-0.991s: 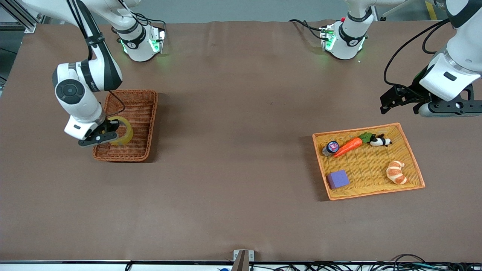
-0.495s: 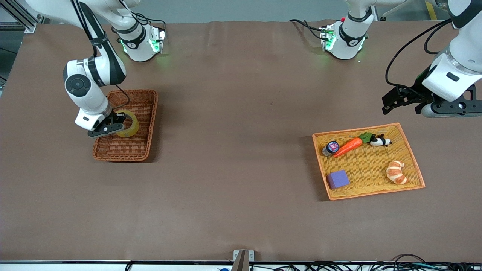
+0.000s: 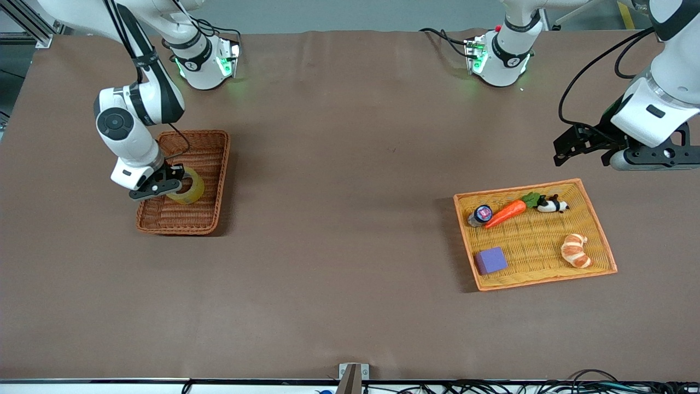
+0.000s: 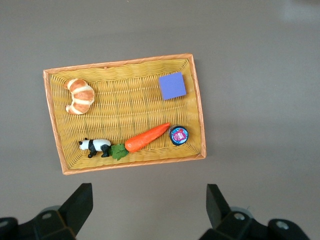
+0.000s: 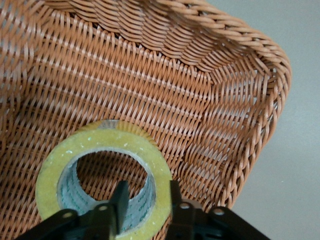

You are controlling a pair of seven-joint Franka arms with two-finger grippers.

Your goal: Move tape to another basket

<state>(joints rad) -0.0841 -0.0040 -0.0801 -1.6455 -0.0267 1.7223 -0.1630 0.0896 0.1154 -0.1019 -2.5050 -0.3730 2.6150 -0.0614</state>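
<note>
The right gripper (image 3: pixel 164 186) is down inside the brown basket (image 3: pixel 210 143), fingers opening loosely around the wall of the tape (image 3: pixel 191 189), one inside the ring, so the roll can be set on the weave. The left gripper (image 3: pixel 582 148) waits, fingers wide, over the table beside the yellow tray (image 3: pixel 599 227).

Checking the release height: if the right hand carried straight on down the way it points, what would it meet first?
Probably the woven floor of the deep basket; the right hand, opening around the tape, points into it. Remaining height is unclear.
</note>
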